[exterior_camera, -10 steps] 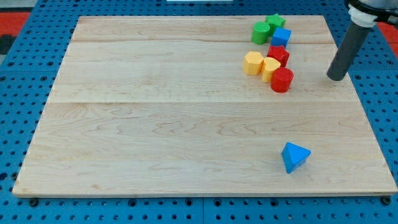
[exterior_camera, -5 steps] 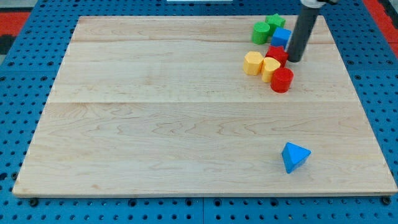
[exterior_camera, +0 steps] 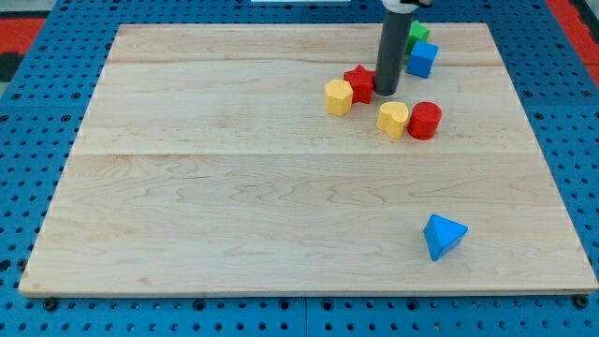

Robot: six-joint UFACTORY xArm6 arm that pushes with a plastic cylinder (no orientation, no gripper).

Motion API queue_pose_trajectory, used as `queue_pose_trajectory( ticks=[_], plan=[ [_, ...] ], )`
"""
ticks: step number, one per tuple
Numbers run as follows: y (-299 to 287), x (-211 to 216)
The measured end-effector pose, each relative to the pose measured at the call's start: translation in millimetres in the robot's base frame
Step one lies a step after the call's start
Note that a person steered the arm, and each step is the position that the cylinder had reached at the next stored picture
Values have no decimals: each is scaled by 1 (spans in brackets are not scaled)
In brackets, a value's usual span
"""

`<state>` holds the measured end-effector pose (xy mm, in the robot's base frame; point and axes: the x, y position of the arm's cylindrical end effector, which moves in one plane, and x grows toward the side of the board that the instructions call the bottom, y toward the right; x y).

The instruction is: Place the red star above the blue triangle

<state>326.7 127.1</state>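
The red star point(exterior_camera: 358, 82) lies near the view's top, right of centre, touching a yellow hexagon block point(exterior_camera: 339, 95) on its left. My tip point(exterior_camera: 386, 91) stands right against the star's right side. The blue triangle point(exterior_camera: 443, 235) sits far below, near the view's bottom right. The rod rises to the top edge and hides part of a green block point(exterior_camera: 416, 36).
A yellow heart-like block point(exterior_camera: 393, 119) and a red cylinder point(exterior_camera: 425, 120) sit side by side just below and right of my tip. A blue cube point(exterior_camera: 422, 59) lies to the tip's upper right. The wooden board point(exterior_camera: 234, 206) rests on a blue pegboard.
My tip swept left from the board's right side into the cluster. It pushed the red star and the yellow hexagon left. The yellow heart shifted down-left; a green block is now hidden.
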Motion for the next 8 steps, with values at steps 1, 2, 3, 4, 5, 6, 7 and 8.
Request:
queue_pose_trajectory(
  ticks=[1, 2, 3, 4, 5, 6, 7, 8],
  plan=[
    [-22, -25],
    [-41, -40],
    [-80, -8],
    [-54, 30],
    [-34, 46],
    [-26, 44],
    [-21, 86],
    [6, 132]
  ],
)
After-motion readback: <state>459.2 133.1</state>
